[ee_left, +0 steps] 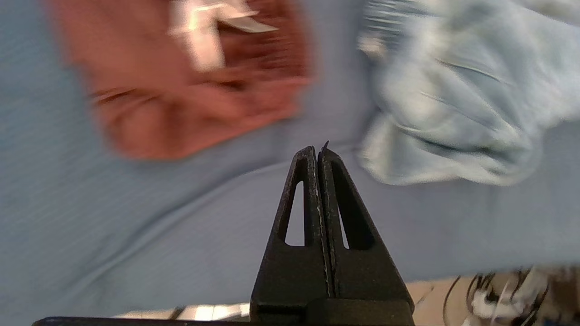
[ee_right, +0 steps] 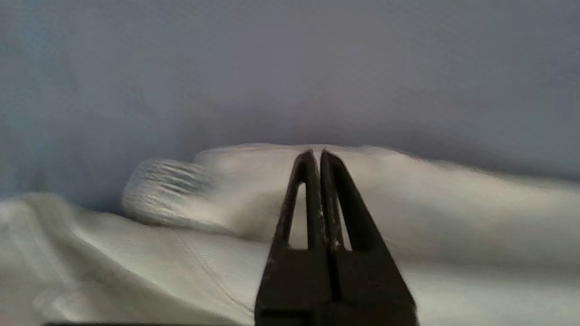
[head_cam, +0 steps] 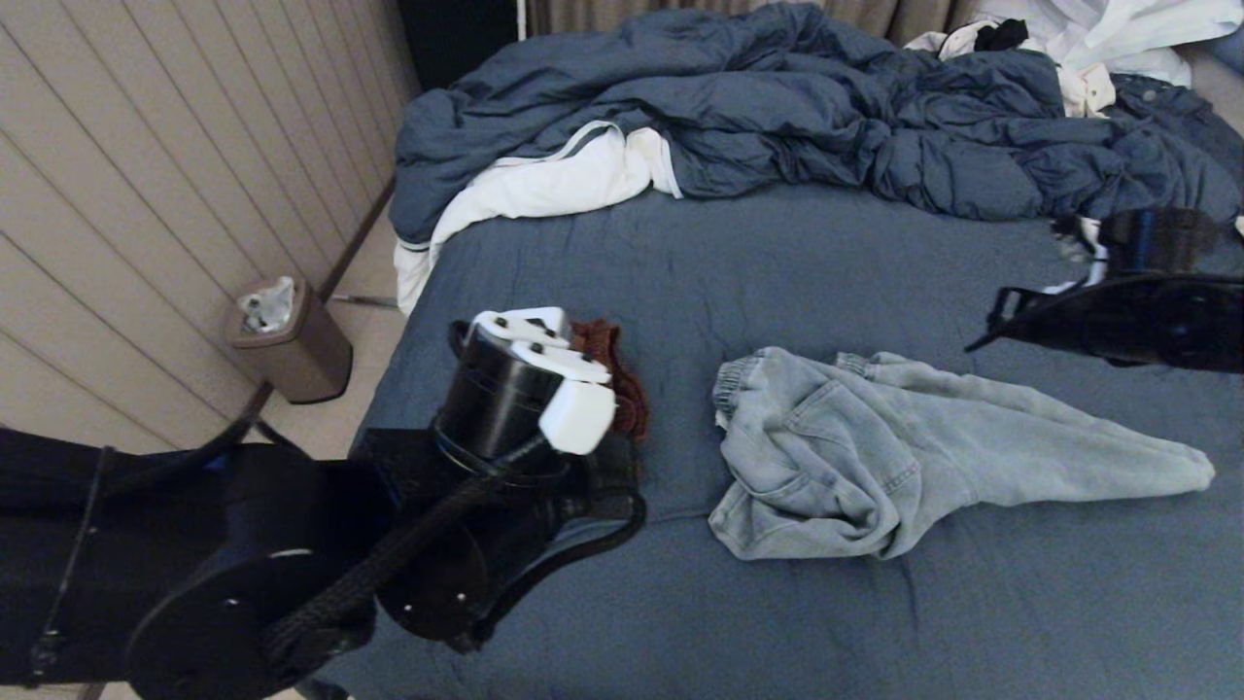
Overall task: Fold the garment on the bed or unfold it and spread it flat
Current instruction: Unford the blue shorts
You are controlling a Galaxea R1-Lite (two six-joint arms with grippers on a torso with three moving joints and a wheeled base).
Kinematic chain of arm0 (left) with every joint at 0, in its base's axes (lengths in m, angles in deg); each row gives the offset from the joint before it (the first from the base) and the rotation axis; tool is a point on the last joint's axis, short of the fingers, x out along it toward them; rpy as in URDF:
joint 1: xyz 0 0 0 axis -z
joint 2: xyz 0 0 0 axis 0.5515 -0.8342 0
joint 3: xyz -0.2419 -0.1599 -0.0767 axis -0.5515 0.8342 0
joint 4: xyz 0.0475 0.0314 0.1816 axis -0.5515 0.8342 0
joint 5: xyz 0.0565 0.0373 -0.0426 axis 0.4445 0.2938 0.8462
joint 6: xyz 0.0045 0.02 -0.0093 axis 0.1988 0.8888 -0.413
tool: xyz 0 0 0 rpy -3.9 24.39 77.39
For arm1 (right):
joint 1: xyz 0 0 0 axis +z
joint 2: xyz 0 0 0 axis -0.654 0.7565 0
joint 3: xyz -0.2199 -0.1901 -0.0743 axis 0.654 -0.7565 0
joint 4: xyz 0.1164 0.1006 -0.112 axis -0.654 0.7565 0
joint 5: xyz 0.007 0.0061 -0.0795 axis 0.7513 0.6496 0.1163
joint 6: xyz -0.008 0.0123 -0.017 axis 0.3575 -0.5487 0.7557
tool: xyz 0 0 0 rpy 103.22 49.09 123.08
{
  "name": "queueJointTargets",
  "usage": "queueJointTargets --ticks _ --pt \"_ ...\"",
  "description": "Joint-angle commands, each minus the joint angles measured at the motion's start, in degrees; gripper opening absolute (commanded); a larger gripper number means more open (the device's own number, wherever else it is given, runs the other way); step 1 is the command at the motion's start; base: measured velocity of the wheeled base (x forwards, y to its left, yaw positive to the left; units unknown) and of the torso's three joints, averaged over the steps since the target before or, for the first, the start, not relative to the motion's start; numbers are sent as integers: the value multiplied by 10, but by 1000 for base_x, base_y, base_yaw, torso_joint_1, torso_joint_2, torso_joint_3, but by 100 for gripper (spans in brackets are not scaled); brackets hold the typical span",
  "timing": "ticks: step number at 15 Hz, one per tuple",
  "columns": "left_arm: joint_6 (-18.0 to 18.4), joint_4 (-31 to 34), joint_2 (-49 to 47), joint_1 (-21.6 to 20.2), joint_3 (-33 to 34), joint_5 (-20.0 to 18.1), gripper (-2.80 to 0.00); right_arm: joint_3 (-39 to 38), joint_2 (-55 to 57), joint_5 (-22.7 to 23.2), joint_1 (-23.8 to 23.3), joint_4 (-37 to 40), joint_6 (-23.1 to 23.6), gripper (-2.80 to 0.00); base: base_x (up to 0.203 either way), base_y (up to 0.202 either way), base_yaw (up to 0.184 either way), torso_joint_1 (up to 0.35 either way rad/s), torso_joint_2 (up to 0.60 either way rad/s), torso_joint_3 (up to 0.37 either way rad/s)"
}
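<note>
left gripper (ee_left: 317, 151) fingers pressed together, empty, over bed (head_cam: 680, 253) | right gripper (ee_right: 316, 156) pressed together, above denim garment (head_cam: 875, 457)

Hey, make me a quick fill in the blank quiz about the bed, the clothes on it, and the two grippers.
1. The light denim garment lies crumpled on the ____ fitted sheet of the bed.
2. The left gripper has its jaws ____, holding nothing.
3. The small garment behind the left wrist is ____ in colour.
4. The right gripper hangs above the ____ garment.

Missing words: blue; shut; reddish-brown; denim
</note>
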Motion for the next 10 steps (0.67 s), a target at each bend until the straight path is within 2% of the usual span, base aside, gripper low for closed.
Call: queueJointTargets --ticks 1,3,5,6,10 --pt "-11 -2 34 -44 33 -27 -280 72 72 -50 71 11 -4 -280 0 0 0 0 0 0" --pt "-16 -20 31 -62 39 -51 -280 112 111 -77 108 15 -6 -280 0 0 0 0 0 0" --pt "-16 -59 18 -77 42 -61 -280 122 125 -81 125 16 -6 -280 0 0 0 0 0 0" --pt "-15 -73 11 -83 55 -61 -280 122 128 -82 132 15 -6 0 0 0 0 0 0 0" --pt "-13 -144 7 -94 103 -60 -280 99 123 -83 150 12 -2 0 0 0 0 0 0 0"
